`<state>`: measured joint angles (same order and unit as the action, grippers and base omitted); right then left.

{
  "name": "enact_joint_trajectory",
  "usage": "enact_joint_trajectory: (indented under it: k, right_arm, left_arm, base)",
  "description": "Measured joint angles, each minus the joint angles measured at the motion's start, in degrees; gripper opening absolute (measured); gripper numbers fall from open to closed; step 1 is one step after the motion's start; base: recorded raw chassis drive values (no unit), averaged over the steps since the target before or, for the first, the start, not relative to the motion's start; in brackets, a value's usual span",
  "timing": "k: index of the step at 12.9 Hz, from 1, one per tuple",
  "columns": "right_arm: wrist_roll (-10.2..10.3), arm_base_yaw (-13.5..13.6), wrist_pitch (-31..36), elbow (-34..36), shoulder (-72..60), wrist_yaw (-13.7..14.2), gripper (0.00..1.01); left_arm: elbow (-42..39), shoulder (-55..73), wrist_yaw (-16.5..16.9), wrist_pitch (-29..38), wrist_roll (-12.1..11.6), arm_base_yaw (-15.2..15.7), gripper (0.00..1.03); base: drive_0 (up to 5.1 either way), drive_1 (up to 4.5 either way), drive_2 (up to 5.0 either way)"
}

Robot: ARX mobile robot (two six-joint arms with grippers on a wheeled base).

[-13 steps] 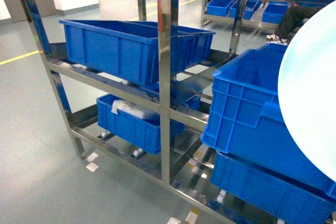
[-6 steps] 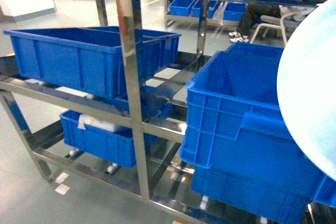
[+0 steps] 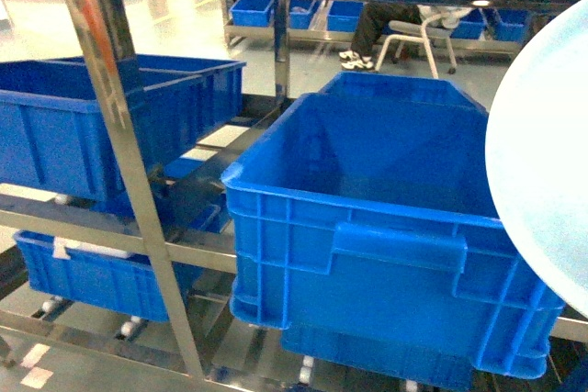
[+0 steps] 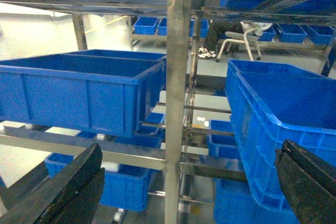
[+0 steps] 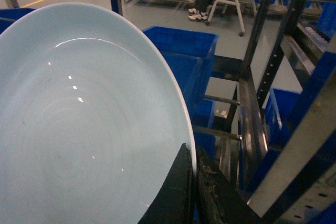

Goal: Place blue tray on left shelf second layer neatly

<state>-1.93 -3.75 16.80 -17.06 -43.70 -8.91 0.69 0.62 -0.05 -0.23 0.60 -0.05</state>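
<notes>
Only the right wrist cam shows the grip: right gripper point(image 5: 193, 174) pinching the blue tray's point(image 5: 79, 124) rim. Head cam just catches the tray's edge, right of a blue crate point(image 3: 386, 227). Left gripper point(image 4: 189, 187) hangs spread wide before the left shelf point(image 4: 176, 103).

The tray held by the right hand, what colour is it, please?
Pale sky-blue tray; clearest in the right wrist view.

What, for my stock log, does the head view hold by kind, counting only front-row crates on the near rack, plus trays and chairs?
Dark-blue crates, front row: 4
Pale-blue tray: 1
White chair: 1
Total: 6
More crates sit behind and in the far racks, not counted.
</notes>
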Motion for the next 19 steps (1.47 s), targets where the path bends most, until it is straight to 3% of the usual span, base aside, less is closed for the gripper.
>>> enact_joint_trajectory:
  k: [11,19]
  right_arm:
    - [0.0,-0.04,-0.11,0.0,0.04,0.22,0.02]
    - [0.0,0.0,-0.33,0.0,-0.35,0.11,0.02]
  left_arm:
    - [0.0,0.0,0.07,0.04,0.0,0.0,0.98]
    - [0.0,0.0,0.0,-0.26,0.0,-0.02,0.98]
  base:
    - [-0.6,-0.61,-0.6]
    - [-2.6,1.41,1.4]
